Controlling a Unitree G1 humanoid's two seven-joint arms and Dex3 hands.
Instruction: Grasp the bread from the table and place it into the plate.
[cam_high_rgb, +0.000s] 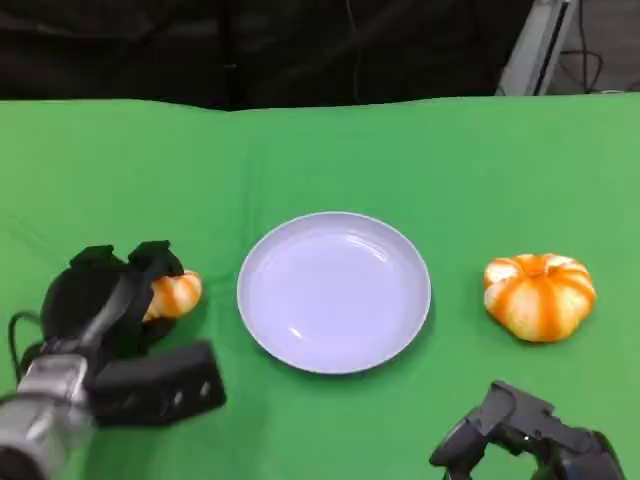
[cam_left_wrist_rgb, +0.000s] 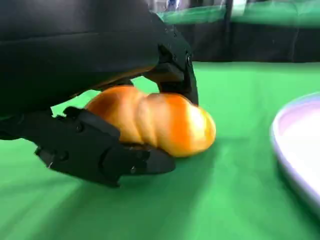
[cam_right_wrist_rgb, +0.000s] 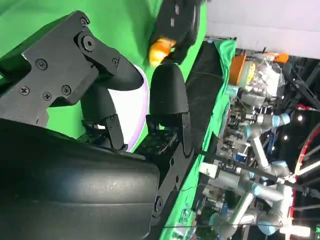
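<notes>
Left hand (cam_high_rgb: 112, 295) was wrapped around the bread (cam_high_rgb: 175, 295) at about 9 o'clock from the plate (cam_high_rgb: 262, 320), fingers closing over the top and underneath it, so it looked like a grip still forming and not yet a firm one. From the left wrist view the bread (cam_left_wrist_rgb: 160, 122) sat low against the green table (cam_left_wrist_rgb: 240, 200), probably not lifted clear yet, with the plate rim (cam_left_wrist_rgb: 292, 150) just beside it, so the carry should be short. Right hand (cam_high_rgb: 530, 440) hung back at roughly 5 o'clock with its fingers closed and nothing in them, likely parked out of the way. An orange pumpkin-shaped bun (cam_high_rgb: 540, 295) sat at 3 o'clock of the plate, well apart from it.
</notes>
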